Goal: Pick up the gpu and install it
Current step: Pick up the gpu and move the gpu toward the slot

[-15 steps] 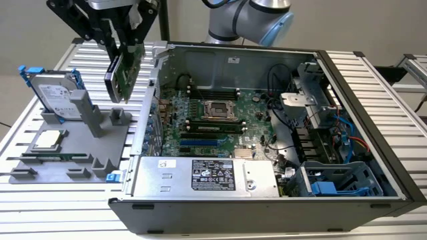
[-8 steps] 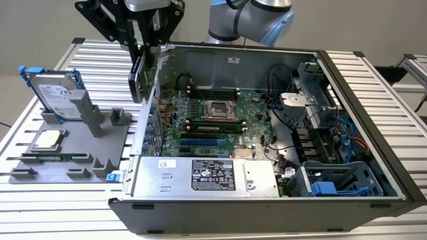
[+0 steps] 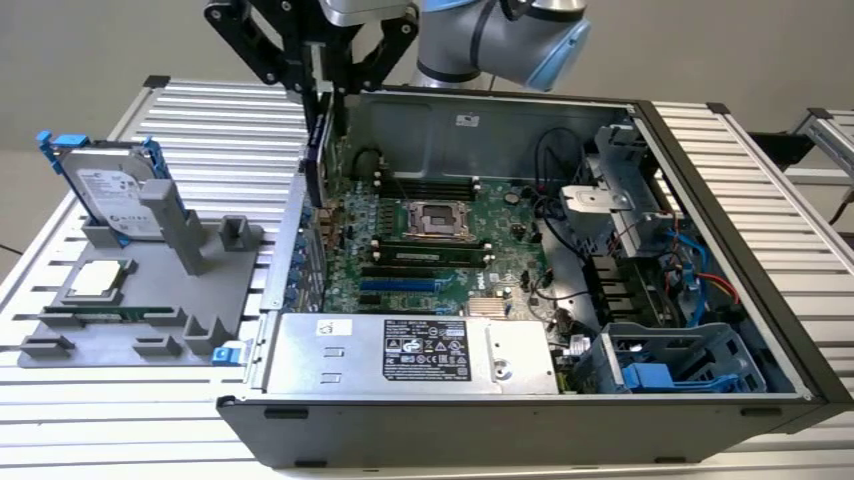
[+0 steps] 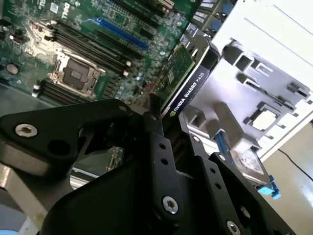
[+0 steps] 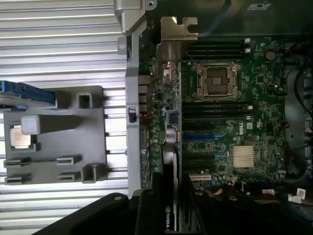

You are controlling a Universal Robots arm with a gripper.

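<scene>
My gripper [image 3: 324, 88] is shut on the gpu [image 3: 316, 150], which hangs edge-on from it over the open computer case's wall [image 3: 287, 260] on the exterior view's left. In the second wrist view the black fingers [image 4: 157, 147] clamp the gpu [image 4: 183, 78], with its green card and black cooler in sight. In the first wrist view the gpu [image 5: 171, 161] runs from my gripper [image 5: 168, 215] to its silver end bracket [image 5: 177, 29], above the motherboard [image 5: 230, 127] edge. The blue slot [image 5: 200, 138] on the motherboard [image 3: 427, 240] is bare.
A grey fixture [image 3: 147, 290] on the exterior view's left holds a silver hard drive [image 3: 114, 190] with a blue frame, a processor chip [image 3: 96, 282] and a memory stick [image 3: 107, 313]. Inside the case sit the power supply [image 3: 400, 355], cables and a blue-grey drive cage [image 3: 667, 365].
</scene>
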